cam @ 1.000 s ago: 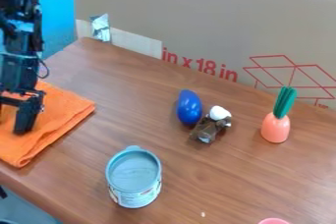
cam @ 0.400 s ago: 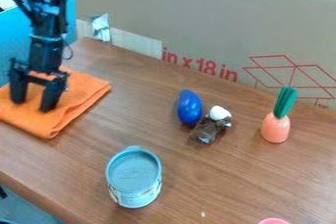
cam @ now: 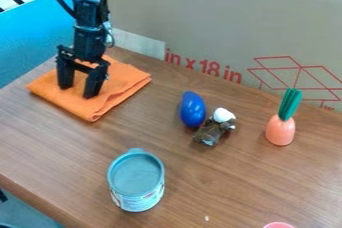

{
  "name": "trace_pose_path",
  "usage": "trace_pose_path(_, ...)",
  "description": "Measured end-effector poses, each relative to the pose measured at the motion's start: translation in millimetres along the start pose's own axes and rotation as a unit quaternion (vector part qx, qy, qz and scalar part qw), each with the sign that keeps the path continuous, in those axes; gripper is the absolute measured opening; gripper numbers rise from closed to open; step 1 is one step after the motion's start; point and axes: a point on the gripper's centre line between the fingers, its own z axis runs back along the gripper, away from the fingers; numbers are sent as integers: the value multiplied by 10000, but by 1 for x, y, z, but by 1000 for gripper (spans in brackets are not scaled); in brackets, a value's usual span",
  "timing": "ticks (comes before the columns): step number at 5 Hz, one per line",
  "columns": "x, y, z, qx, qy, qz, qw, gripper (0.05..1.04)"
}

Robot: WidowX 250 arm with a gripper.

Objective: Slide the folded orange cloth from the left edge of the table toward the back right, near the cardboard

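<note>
Cloth (cam: 123, 83), orange, folded fabric: far left on the brown wood-grain surface (cam: 234, 182). Black two-finger gripper (cam: 78, 92): released, fingers spread, tips down at the cloth. Handling advised, judged as shifting the cloth: light, even downward pressure; slow, level travel; tips inside the edges against bunching; clearance from the smooth blue egg-shaped object (cam: 193, 109).

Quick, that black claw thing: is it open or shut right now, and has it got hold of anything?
Gripper: open, fingers apart and pointing down at the orange cloth, nothing pinched between them.
</note>
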Motion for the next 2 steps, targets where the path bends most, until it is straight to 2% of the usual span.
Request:
trace_pose_path(1, 15, -6, -3, -99, 41, -51, 9999, 1001)
trace_pose_path(2, 13, -7, 6, -115, -89, 131, 9998, 1001)
